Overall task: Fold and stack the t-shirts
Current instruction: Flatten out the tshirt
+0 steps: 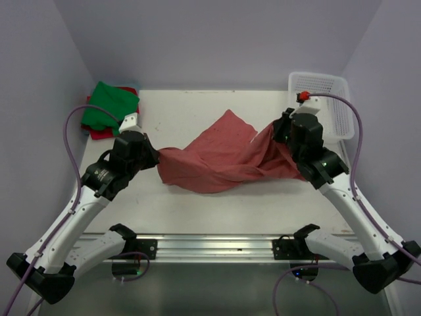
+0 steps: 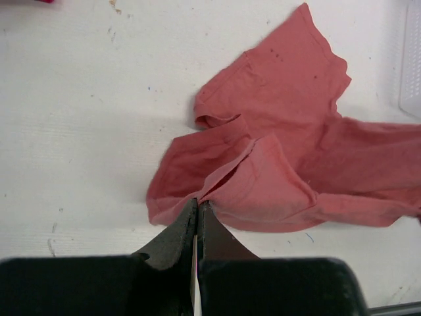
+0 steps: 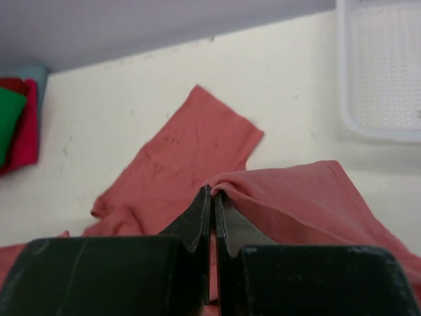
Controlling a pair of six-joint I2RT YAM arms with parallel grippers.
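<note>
A large faded brick-red t-shirt (image 1: 220, 155) lies crumpled across the middle of the table, stretched between both arms. My left gripper (image 1: 156, 158) is shut on its left edge; the left wrist view shows the cloth (image 2: 276, 171) pinched at the closed fingertips (image 2: 197, 203). My right gripper (image 1: 279, 131) is shut on the shirt's right edge, a fold of cloth (image 3: 289, 191) draped over its closed tips (image 3: 212, 191). A folded bright green t-shirt (image 1: 108, 104) lies on a red-pink one (image 1: 99, 131) at the back left corner.
A white plastic mesh basket (image 1: 322, 99) stands at the back right corner, just behind the right arm. Lilac walls close off the back and both sides. A metal rail (image 1: 210, 245) runs along the near edge between the arm bases.
</note>
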